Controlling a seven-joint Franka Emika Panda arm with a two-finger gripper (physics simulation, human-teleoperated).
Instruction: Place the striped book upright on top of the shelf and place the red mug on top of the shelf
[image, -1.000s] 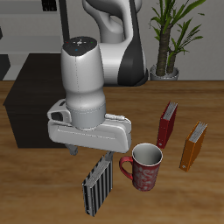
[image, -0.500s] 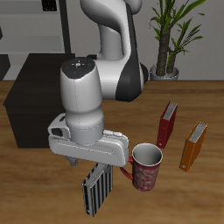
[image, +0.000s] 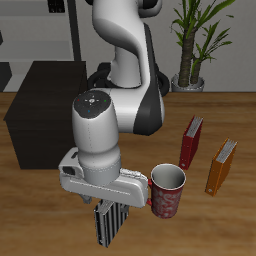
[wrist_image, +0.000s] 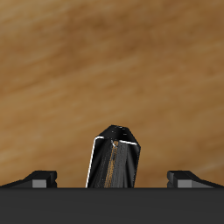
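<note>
Straddling the striped book (wrist_image: 115, 159), the jaws stand released, one finger (wrist_image: 40, 178) at each cover; the book stands upright on the bench (image: 40, 215), directly below, beside the red mug (image: 165, 190).

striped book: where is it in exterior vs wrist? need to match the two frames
Exterior view: the striped book stands near the table's front edge, beside the red mug, its upper part hidden behind the arm's wrist.
Wrist view: the striped book shows top edge on, between the two fingertips of the pincer, apart from both.
Shared landmark: the wooden table around the book, in both views.
</note>
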